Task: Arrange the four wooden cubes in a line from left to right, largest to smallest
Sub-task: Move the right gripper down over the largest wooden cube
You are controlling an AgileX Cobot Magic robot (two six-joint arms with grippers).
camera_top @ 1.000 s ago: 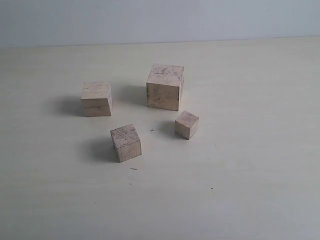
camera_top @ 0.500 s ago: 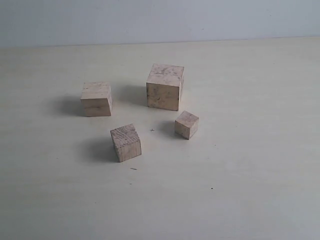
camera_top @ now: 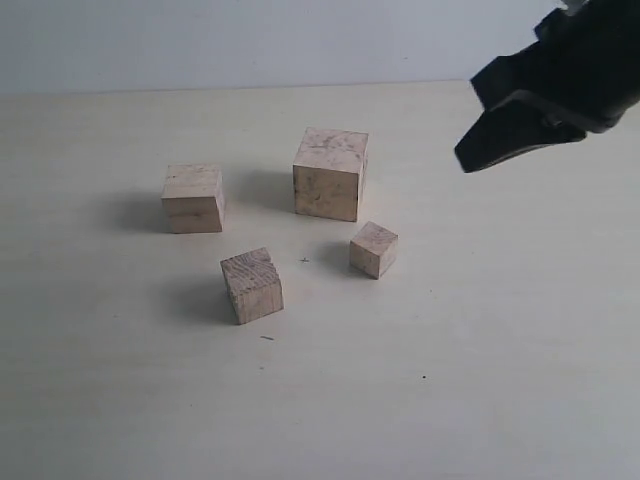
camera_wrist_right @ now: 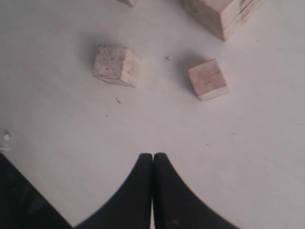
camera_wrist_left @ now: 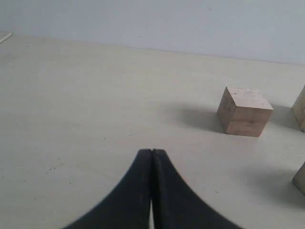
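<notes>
Four loose wooden cubes on a pale desk (camera_top: 500, 350).
The right arm (camera_top: 560, 80) is cut off by the exterior view's top right corner; the left hand (camera_wrist_left: 151, 153) shows only on its wrist camera. Pale beige, mottled grain: largest cube (camera_top: 330, 173) at the back, second-largest cube (camera_top: 193, 198) to its left, third cube (camera_top: 251, 285) in front, smallest cube (camera_top: 373, 249) right of that, none touching. The right hand (camera_wrist_right: 152, 156) and the left have fingertips pressed together, gripping nothing.
</notes>
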